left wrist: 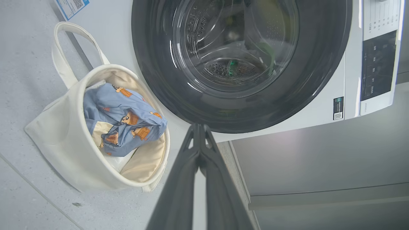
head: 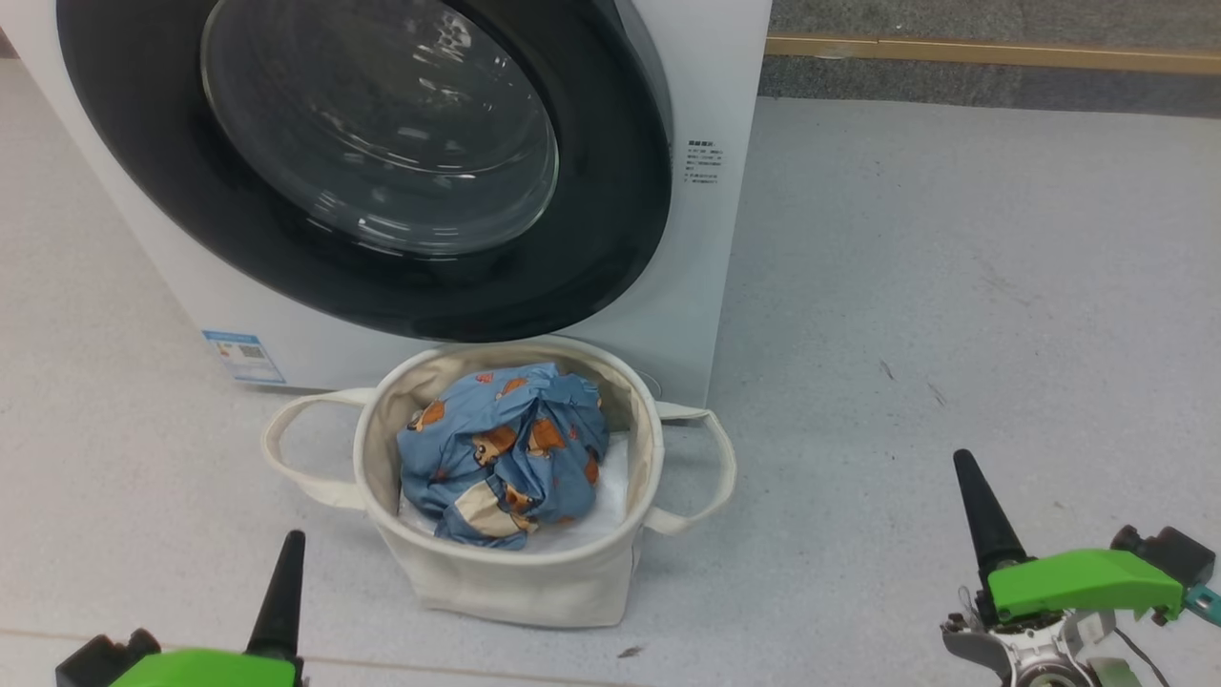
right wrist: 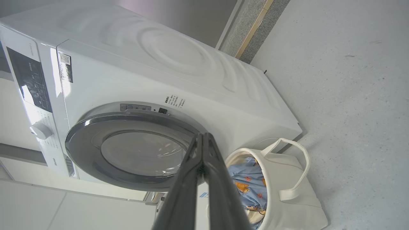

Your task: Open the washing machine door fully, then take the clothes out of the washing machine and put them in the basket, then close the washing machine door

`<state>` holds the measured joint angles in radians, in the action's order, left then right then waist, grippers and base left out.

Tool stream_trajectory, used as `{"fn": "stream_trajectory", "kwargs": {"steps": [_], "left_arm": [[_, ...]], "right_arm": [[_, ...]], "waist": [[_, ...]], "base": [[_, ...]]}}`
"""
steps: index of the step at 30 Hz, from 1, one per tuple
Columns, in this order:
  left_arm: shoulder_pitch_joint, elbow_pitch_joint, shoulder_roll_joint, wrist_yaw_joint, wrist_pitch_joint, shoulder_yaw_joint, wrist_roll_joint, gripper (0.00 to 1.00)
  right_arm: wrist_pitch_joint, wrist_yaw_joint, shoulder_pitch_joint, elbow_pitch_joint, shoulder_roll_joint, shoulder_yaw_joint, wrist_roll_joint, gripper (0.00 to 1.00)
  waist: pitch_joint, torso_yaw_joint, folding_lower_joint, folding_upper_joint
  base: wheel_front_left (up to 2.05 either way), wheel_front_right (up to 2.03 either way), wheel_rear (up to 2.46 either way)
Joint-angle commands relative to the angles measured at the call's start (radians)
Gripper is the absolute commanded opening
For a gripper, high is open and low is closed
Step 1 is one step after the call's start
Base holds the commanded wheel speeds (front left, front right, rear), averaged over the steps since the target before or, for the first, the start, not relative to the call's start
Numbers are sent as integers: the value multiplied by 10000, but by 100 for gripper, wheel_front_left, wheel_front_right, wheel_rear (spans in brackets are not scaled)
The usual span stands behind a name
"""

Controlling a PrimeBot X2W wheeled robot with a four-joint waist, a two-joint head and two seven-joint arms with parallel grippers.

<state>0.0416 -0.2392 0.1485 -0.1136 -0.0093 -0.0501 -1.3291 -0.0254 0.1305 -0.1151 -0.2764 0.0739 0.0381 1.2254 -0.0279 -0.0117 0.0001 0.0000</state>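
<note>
left gripper and right gripper both pressed together, holding nothing. risk: a forward sweep could snag a loop handle and tip the basket just ahead, between them. it holds the clothes over a white sheet. beyond, the washing machine door looks shut, but i can't tell if it's latched, so it might swing open.

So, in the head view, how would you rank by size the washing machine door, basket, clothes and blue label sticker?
1. washing machine door, even cropped by the frame
2. basket
3. clothes, bundled inside the basket
4. blue label sticker
</note>
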Motion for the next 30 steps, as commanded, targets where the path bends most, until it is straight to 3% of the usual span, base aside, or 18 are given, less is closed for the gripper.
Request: {"fn": "stream_trajectory", "kwargs": {"steps": [1, 30], "left_arm": [[485, 238, -10, -72, 86, 370, -222, 0], [621, 4, -727, -149, 933, 1307, -2295, 0]], "right_arm": [[91, 3, -109, 339, 123, 15, 298, 0], [842, 2, 62, 342, 80, -858, 3354, 0]], "waist": [[10, 5, 0, 0], [197, 93, 0, 0]], "base": [[0, 0, 0], [0, 0, 0]]}}
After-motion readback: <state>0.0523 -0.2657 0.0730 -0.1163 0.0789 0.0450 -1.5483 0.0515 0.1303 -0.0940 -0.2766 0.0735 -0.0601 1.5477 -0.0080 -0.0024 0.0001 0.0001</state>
